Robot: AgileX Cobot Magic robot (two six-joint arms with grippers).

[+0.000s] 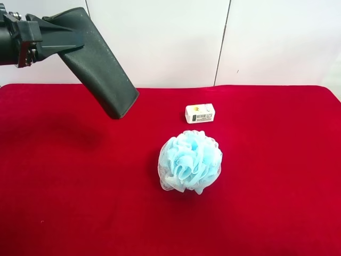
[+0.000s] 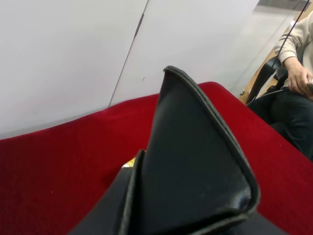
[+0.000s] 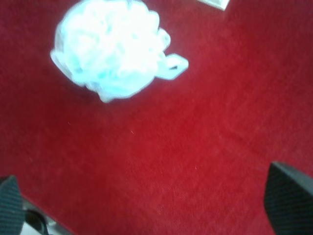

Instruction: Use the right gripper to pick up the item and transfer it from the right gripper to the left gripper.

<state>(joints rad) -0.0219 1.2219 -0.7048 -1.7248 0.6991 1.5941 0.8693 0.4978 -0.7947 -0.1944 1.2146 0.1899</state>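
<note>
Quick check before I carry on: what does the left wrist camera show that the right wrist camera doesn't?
Only left wrist: the dark case filling the view, a white wall and a seated person. Only right wrist: the blue pouf and the right gripper, open, holding nothing. Both: the red cloth.

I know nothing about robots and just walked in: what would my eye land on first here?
First, the dark grey case, held aloft and slanting downward by the left pincer at the high view's upper left. Then the fluffy light-blue bath pouf near the middle of the red tabletop, with a small white box lying just beyond it in that view, apart from it.
</note>
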